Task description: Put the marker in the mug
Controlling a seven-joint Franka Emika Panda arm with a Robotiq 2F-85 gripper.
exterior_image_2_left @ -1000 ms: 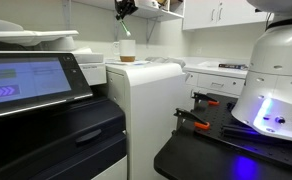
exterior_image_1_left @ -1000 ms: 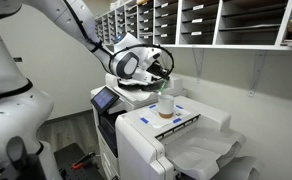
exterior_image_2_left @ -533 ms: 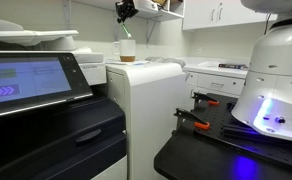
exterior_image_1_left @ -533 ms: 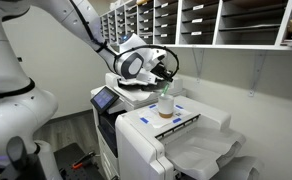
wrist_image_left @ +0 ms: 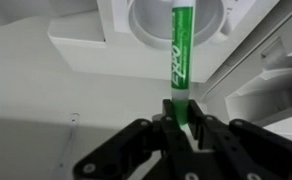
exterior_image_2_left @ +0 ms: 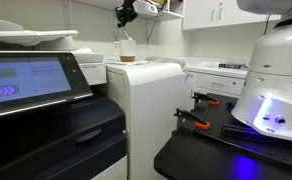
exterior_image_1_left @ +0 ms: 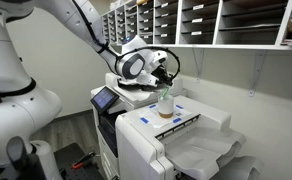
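Over the mouth of the mug (wrist_image_left: pixel 146 22), the green marker (wrist_image_left: pixel 179 50) hangs down at a slant with its low end at the opening. I cannot tell how deep it is. The gripper (wrist_image_left: pixel 182 118) pinches the marker's top end tight between its two fingers. The mug stands near an edge of the white machine top (exterior_image_1_left: pixel 211 120).

If the gripper lets go too high, the marker may hit the rim and bounce out onto the floor. If it pushes sideways, the mug could tip off that edge.
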